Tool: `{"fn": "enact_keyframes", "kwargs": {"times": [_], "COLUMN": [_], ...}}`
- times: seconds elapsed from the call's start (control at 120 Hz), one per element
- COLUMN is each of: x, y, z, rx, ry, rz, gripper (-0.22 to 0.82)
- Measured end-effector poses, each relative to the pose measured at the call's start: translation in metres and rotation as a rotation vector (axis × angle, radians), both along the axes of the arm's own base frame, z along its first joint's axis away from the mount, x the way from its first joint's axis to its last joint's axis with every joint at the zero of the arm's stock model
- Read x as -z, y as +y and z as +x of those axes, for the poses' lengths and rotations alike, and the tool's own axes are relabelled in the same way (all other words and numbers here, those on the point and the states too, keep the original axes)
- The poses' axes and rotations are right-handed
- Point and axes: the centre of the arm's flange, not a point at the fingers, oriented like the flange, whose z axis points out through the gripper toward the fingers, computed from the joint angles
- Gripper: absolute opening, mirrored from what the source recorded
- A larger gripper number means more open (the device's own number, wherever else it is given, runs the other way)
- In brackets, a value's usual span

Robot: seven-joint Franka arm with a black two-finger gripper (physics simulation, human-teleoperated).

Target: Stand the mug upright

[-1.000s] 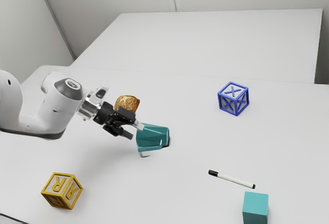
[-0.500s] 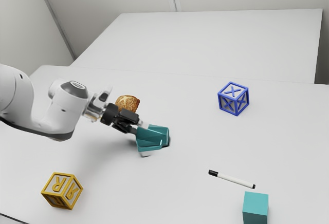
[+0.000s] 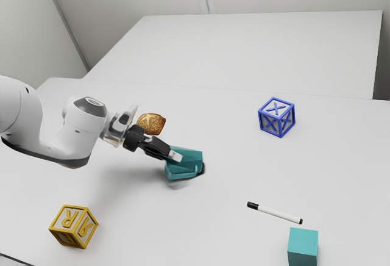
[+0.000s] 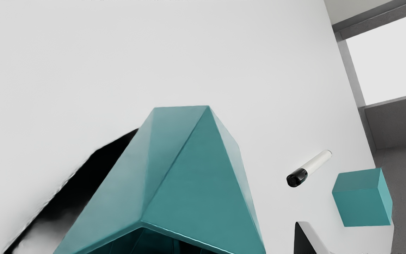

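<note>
The mug (image 3: 184, 165) lies on its side on the table (image 3: 234, 138) — mouth turned towards us, base pointing away, as the wrist view shows. A dark shadow runs along one side of it.

The nearest other thing is the bread (image 3: 150, 123), close by our hand on the far side in the exterior view, so it is the one crowding us most. Further out, towards the exterior view's right, the pen (image 3: 277, 212) lies well apart from the mug, its black cap at the end nearer the mug and its other end near the teal cube (image 3: 303, 251). The blue block (image 3: 276, 118) sits further back on that same side, on its own. The yellow block (image 3: 74, 226) (the one with letters on its faces) rests towards the front at the exterior view's left, well clear of both mug and arm.

As for our gripper (image 3: 175, 156), it reaches down to the mug's mouth end, tips right at the teal wall. Its fingers are spread: in the wrist view one finger (image 4: 314, 242) stands off to the side of the mug, with bare tabletop showing between — the other we cannot make out behind the mug. Whether a tip touches the mug, we cannot tell; we have no grasp on it.
</note>
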Motion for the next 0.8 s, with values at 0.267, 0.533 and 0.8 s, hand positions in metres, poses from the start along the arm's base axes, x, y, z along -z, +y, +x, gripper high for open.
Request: {"fn": "enact_keyframes", "kwargs": {"times": [0.267,0.533,0.8], "x": [-0.001,-0.018,-0.061], "y": [-0.004,-0.016,-0.028], "z": [0.0,0.001,0.001], "rx": [0.03,0.077,0.272], "ry": [-0.031,-0.086,-0.159], "rz": [0.0,0.033,0.365], "gripper": [-0.13,-0.18,-0.18]}}
